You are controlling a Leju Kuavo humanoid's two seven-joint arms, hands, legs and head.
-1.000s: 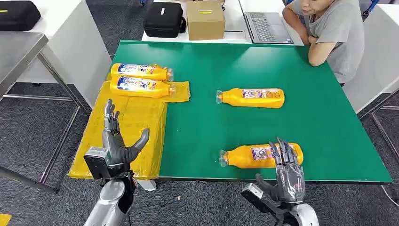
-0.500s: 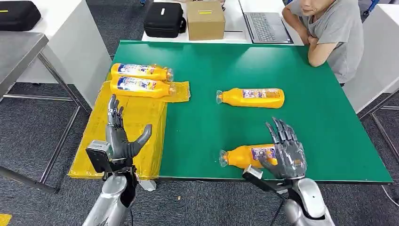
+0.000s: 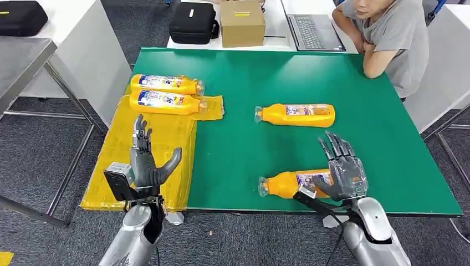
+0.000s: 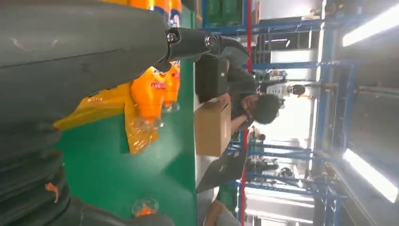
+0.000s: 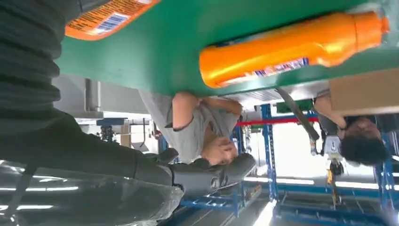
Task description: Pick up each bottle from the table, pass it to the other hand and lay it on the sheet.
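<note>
The right hand (image 3: 342,173) is hovering fingers-spread at the green table's (image 3: 244,149) near edge — masking the near bottle's (image 3: 288,183) base end — while the left hand (image 3: 147,162) is waiting empty, fingers apart, over the yellow sheet (image 3: 166,138).

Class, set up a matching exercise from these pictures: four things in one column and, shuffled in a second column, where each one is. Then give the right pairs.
Things:
1. near bottle
2. far bottle
3. box
4. left hand

Places:
A. on the white table beyond the green one
B. open, above the yellow sheet
C. at the green table's front edge, beside the right hand
D. mid-table, alone on the green top

Pairs: 1-C, 2-D, 3-A, 4-B
</note>
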